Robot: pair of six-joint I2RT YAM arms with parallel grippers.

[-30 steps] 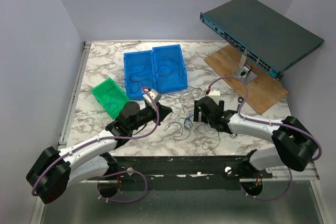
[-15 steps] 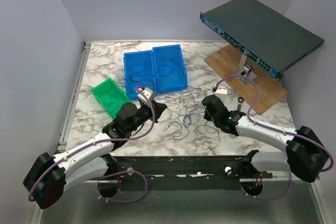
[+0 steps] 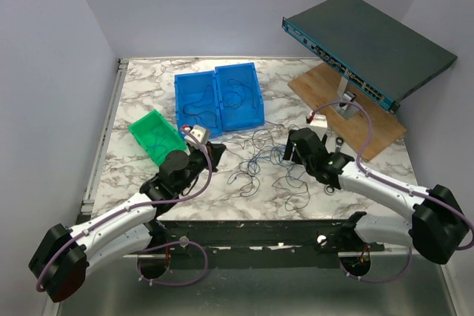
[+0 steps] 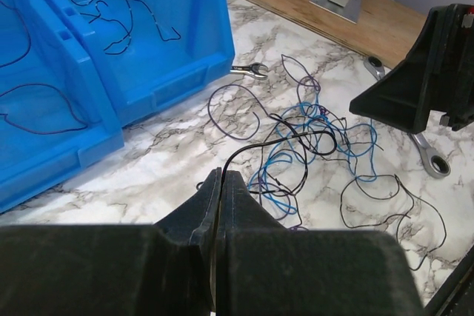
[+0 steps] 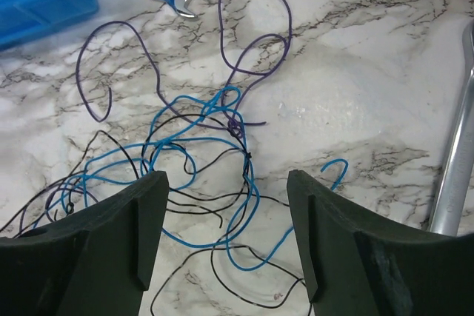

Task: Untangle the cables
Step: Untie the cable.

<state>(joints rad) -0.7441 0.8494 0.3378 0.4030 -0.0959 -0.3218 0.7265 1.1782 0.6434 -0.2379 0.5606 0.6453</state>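
Blue and dark hair-thin wires lie knotted beneath the spread right end effector. The left end effector pinches one black strand running far-right into that knot.

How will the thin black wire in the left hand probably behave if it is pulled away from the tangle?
The black wire looks floppy yet slightly springy: it arcs out of the shut left hand in curls. It seems very light, so it should lift easily. It crosses blue wires in the tangle, so it will likely drag them along.
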